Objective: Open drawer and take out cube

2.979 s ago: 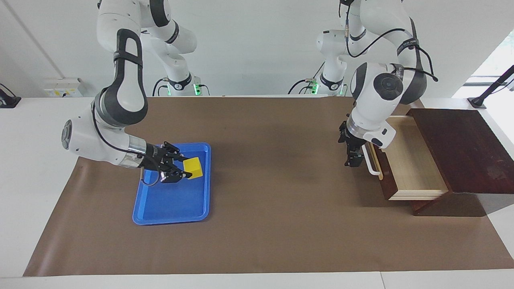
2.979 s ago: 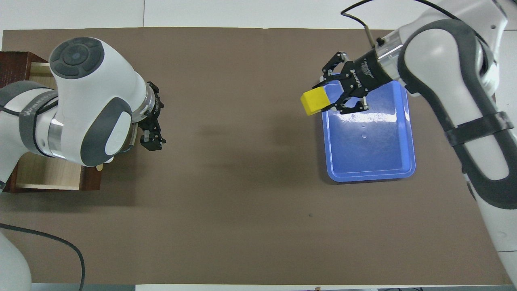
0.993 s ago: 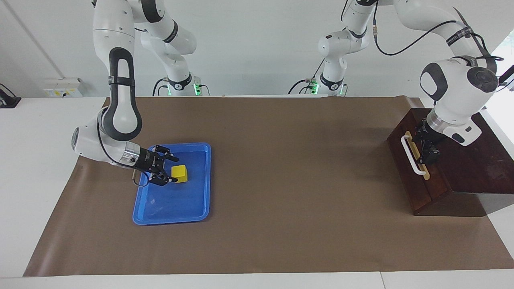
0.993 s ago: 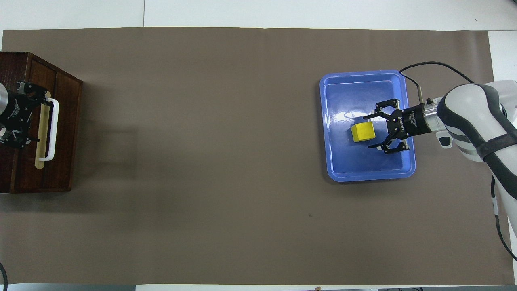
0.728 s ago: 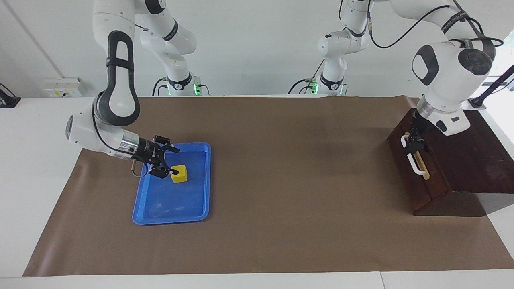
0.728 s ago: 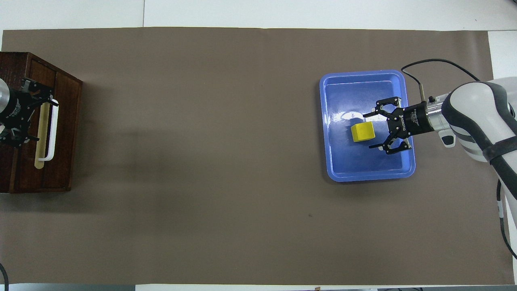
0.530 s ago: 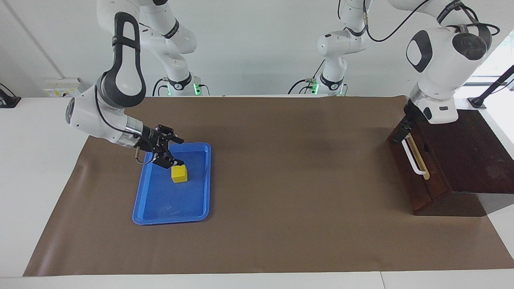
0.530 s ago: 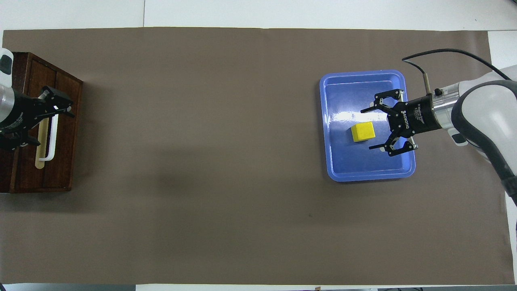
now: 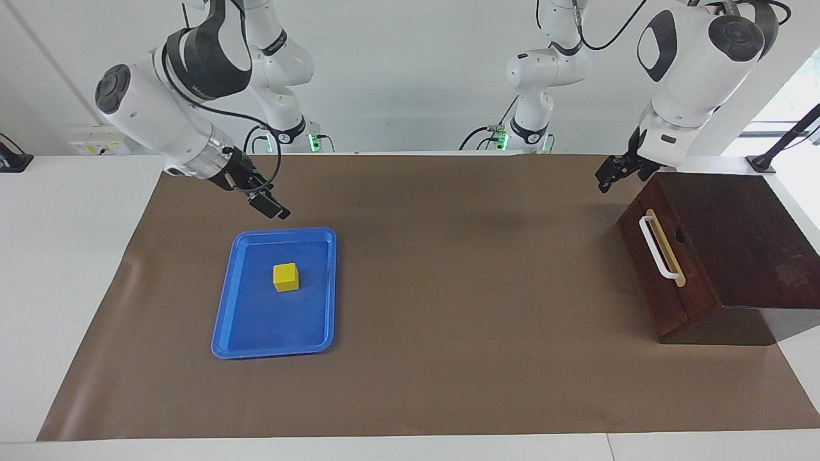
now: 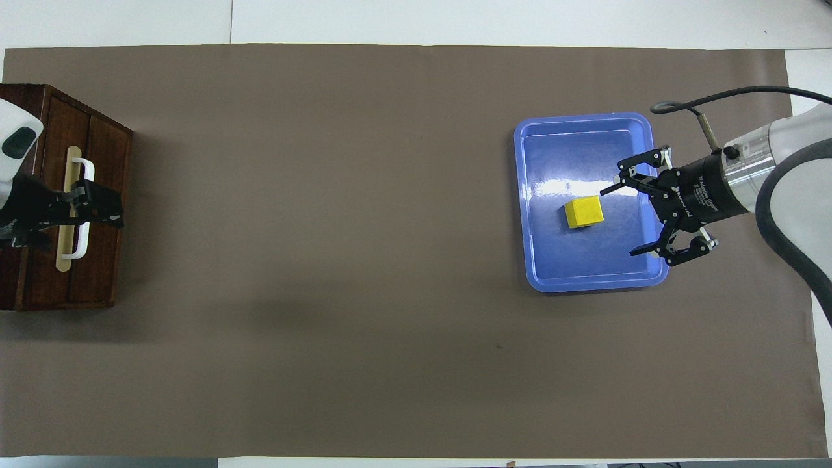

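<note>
The drawer is shut in its dark wooden box at the left arm's end of the table; its white handle is free. It also shows in the overhead view. The yellow cube lies in the blue tray, and it shows in the overhead view too. My right gripper is open and empty, raised over the tray's right edge. My left gripper is raised in the air, clear of the handle, above the middle of the drawer's front.
Brown paper covers the table. The blue tray lies toward the right arm's end. The wooden box's top is flat above the drawer. A dark stand sits by the box's end of the table.
Three seconds ago the drawer stood open and my right gripper held the cube over the tray. Now the drawer is shut, the cube lies in the tray, and both grippers have risen and drawn back.
</note>
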Controlling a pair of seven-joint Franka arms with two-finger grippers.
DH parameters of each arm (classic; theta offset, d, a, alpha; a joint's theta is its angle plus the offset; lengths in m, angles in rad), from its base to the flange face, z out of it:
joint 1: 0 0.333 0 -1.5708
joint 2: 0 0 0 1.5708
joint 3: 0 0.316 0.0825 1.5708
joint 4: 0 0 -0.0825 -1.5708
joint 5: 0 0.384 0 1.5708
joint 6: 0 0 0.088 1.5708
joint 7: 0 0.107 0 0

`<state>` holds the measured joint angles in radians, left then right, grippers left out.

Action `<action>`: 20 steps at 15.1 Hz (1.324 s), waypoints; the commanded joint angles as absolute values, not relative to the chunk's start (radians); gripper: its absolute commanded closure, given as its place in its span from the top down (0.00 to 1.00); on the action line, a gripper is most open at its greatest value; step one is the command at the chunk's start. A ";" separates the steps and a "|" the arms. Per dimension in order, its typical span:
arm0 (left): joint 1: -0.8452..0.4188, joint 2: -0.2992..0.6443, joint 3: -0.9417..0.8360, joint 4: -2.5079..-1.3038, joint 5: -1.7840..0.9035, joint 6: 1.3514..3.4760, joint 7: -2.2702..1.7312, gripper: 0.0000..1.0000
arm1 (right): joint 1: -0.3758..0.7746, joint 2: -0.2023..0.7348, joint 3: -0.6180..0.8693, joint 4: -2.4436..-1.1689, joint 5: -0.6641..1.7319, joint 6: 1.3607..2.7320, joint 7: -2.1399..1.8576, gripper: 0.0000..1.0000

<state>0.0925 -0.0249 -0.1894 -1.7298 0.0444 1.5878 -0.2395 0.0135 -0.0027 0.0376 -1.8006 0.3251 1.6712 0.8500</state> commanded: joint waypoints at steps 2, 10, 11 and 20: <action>0.069 0.026 -0.176 -1.663 0.037 1.537 -0.167 1.00 | 0.025 -0.060 0.043 -1.815 0.143 1.651 0.490 1.00; 0.048 0.026 -0.166 -1.629 0.009 1.532 -0.031 1.00 | 0.026 -0.113 0.043 -1.805 -0.048 1.641 0.103 1.00; 0.046 0.026 -0.166 -1.629 0.009 1.532 -0.031 1.00 | 0.026 -0.114 0.041 -1.809 -0.046 1.647 0.103 1.00; 0.029 0.022 -0.166 -1.600 0.012 1.517 -0.028 1.00 | 0.008 -0.101 0.031 -1.781 -0.029 1.589 0.098 1.00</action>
<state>0.0451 0.0167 -0.1856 -1.6250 0.0194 1.5466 -0.0400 0.0219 -0.1014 0.0275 -1.7931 -0.0288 1.6075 0.1273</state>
